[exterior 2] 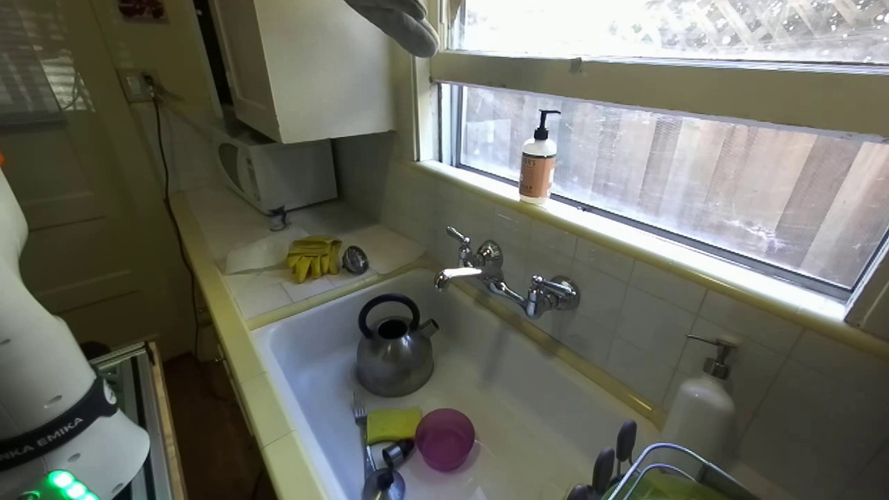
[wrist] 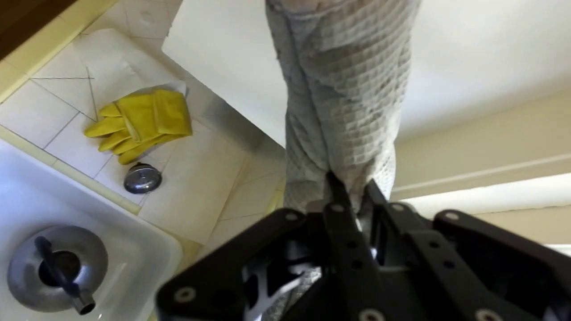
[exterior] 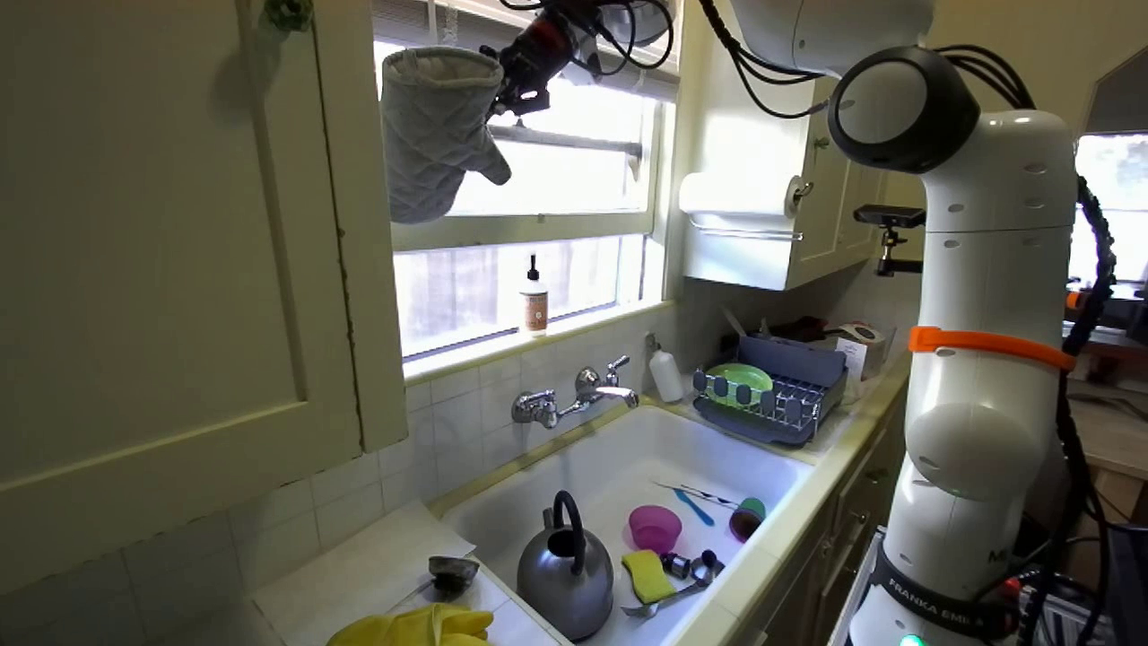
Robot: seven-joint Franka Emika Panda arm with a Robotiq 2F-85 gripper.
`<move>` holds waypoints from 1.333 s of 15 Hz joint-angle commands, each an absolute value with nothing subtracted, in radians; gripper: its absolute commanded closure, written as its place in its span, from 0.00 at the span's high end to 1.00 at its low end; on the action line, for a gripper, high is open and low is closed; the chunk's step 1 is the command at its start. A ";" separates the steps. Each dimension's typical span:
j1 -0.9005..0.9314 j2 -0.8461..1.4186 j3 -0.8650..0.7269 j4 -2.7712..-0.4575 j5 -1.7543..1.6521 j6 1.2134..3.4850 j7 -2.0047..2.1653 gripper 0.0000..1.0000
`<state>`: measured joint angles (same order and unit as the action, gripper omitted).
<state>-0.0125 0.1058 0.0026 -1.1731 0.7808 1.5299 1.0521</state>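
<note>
I have a grey quilted oven mitt (exterior: 426,148) at eleven o'clock in an exterior view, its long body hanging cuff up, tip toward six, stubby thumb toward four. At its two o'clock edge my hand (wrist: 352,183) pinches a bunched fold of the cloth. The mitt blocks my wrist view from twelve to one o'clock. A pale cupboard (exterior: 170,233) stands at its nine o'clock; I can't tell whether they touch. Behind it is the bright window (exterior: 556,184). Down at five o'clock is the white sink (exterior: 700,449), with the tiled worktop (wrist: 31,107) beside it. The sink holds a grey kettle (exterior: 565,579), the worktop yellow rubber gloves (wrist: 154,118). A purple bowl (exterior: 655,529) sits at the kettle's two o'clock, a yellow sponge (exterior: 647,576) at three. Off the gloves' twelve o'clock edge lies a round metal piece (wrist: 142,178).
</note>
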 commanded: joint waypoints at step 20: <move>0.022 0.117 0.037 -1.141 0.888 1.855 1.154 0.03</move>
<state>0.0113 0.1056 0.0338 -1.1650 0.9161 1.8307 1.1190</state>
